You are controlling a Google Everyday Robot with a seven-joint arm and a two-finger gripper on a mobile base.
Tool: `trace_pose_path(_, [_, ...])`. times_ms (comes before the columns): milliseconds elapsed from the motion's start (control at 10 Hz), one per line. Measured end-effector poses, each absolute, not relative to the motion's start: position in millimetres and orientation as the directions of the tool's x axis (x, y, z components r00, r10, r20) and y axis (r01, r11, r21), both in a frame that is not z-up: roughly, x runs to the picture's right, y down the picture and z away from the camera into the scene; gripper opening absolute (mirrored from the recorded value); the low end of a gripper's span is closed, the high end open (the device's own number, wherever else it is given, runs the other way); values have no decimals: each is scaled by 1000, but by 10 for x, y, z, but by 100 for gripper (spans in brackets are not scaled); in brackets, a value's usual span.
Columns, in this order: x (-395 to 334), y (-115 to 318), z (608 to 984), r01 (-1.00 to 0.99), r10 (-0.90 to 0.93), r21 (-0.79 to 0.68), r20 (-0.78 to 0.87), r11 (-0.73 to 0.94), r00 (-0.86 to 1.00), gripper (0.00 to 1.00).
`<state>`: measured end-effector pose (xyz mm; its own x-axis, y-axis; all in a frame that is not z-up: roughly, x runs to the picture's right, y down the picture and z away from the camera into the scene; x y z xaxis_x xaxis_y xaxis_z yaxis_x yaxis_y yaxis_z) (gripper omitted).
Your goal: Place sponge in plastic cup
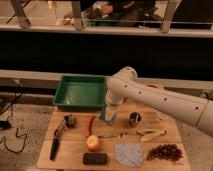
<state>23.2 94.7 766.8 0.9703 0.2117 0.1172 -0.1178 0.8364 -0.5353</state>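
The two-finger gripper (110,113) was found pointed downward at the end of the white arm (150,97), and whether it was spread or closed could not be determined. A small pale yellow-green rectangular soft sponge (110,108) was observed at the gripper's tip, directly over the small blue-teal plastic cup (110,120), which was standing upright on the wooden table (70,152); whether the sponge was touching the rim could not be established. The placement was judged not yet completed. The sponge was assessed as nearly as large as the cup, so it was considered likely to catch on the rim and be left perched or tipped out if released off centre. The plastic cup was judged light; a sideways nudge or downward pressure could topple it or shove it towards the small dark shiny metal cup (135,118) nearby, or the green rectangular plastic tray (64,95) behind.
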Motion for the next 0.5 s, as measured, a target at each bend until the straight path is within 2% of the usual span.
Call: trace_pose_path(500, [283,1004,7755,-128,221,-569,98,812,970,14])
